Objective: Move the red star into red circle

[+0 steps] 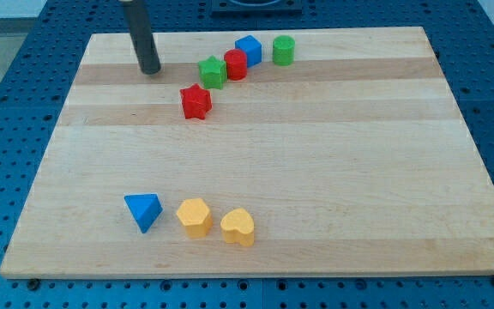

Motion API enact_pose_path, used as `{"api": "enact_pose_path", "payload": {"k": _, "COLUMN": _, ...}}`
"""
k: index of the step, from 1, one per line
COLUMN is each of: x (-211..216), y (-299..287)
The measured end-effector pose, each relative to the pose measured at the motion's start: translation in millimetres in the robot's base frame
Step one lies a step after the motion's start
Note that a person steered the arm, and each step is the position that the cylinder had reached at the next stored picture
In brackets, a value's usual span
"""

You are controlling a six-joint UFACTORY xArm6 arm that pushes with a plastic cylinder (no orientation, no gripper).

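The red star (195,101) lies on the wooden board (316,172) in the upper middle. The red circle (236,64) stands up and to the right of it, between a green block (212,72) and a blue block (248,51). The green block sits between the star and the circle and touches the circle. My tip (150,70) rests on the board to the upper left of the red star, a short gap away, touching no block.
A green cylinder (283,51) stands to the right of the blue block near the view's top. A blue triangle (143,211), a yellow hexagon (195,217) and a yellow heart (238,227) lie in a row near the view's bottom left.
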State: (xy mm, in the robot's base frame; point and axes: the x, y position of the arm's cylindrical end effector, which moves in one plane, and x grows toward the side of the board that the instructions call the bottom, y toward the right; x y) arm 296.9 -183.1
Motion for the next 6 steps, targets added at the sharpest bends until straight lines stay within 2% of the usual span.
{"api": "enact_pose_path", "payload": {"k": 1, "x": 37.3, "y": 1.0}}
{"api": "enact_pose_path", "payload": {"k": 3, "x": 83.6, "y": 2.4}}
{"api": "enact_pose_path", "payload": {"k": 4, "x": 102.0, "y": 40.2}}
{"api": "enact_pose_path", "payload": {"k": 5, "x": 90.8, "y": 97.9}}
{"api": "enact_pose_path", "payload": {"k": 6, "x": 77.1, "y": 126.5}}
